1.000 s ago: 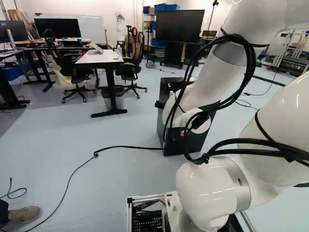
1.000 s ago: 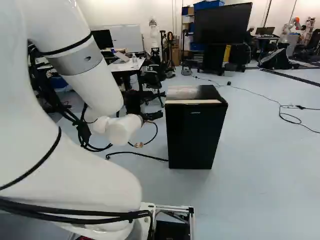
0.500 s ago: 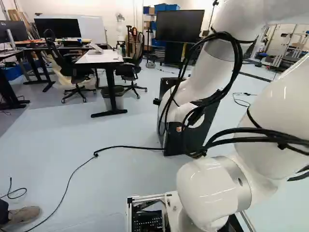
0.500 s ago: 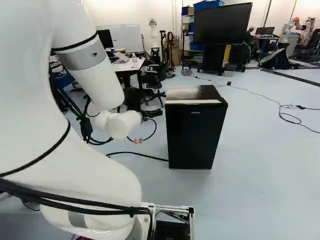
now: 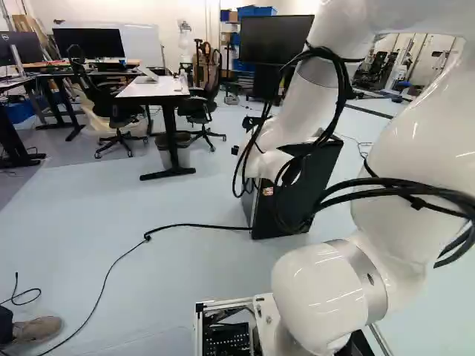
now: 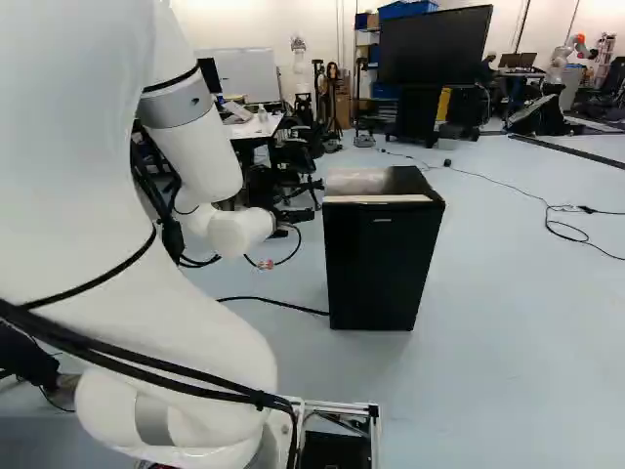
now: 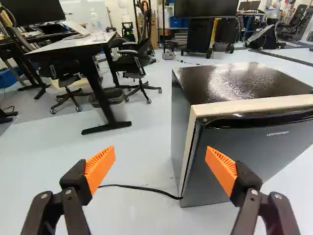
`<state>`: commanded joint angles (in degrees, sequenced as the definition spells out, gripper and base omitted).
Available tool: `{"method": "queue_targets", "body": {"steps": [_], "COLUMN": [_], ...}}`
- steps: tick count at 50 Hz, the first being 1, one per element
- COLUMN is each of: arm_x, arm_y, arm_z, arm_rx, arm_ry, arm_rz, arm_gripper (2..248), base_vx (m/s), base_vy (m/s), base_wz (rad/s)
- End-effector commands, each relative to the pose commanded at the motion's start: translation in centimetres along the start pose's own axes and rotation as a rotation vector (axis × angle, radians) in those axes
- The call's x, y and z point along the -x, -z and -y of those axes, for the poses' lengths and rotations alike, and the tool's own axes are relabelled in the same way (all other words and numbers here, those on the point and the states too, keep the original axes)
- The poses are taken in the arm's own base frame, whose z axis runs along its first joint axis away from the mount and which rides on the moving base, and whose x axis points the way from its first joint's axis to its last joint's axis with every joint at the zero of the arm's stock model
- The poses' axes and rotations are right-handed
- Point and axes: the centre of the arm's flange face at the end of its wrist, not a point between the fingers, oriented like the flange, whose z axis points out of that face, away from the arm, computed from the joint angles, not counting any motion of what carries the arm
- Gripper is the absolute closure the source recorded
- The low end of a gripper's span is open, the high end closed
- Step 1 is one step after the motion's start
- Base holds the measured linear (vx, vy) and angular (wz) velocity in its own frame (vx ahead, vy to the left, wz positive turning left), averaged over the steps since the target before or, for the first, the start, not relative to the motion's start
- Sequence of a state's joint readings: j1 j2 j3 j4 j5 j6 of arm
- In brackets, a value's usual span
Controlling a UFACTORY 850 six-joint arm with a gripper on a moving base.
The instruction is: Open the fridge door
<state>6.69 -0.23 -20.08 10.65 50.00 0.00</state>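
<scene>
Your black two-fingered claw (image 6: 295, 215) stands released, its ribbed orange pads (image 7: 99, 170) spread well apart. Ahead of it and off to one side, you have the boxy black fridge (image 7: 239, 81) with a glossy top and pale front trim, its smooth dark door (image 7: 249, 159) closed. In your wrist view, one pad overlaps that door. A thin black cable (image 7: 142, 188) runs along the pale blue floor (image 7: 44, 156) ahead of the claw, reaching the fridge's lower corner. Farther ahead stands a white-topped, black-legged counter (image 7: 73, 45).
</scene>
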Motion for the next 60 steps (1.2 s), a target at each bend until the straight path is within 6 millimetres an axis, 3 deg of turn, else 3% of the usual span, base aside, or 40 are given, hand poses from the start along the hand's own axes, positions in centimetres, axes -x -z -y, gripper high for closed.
{"method": "queue_targets", "body": {"steps": [37,60], "arm_x": [1.4,2.9], "arm_y": [-5.4,-8.7], "arm_z": [2.8,3.2], "arm_rx": [0.053,0.156], "arm_ry": [-0.053,-0.116], "arm_rz": [0.065,0.075], "arm_gripper": [3,3], "base_vx": [0.000,0.000], "base_vy": [0.000,0.000], "base_wz": [0.000,0.000]}}
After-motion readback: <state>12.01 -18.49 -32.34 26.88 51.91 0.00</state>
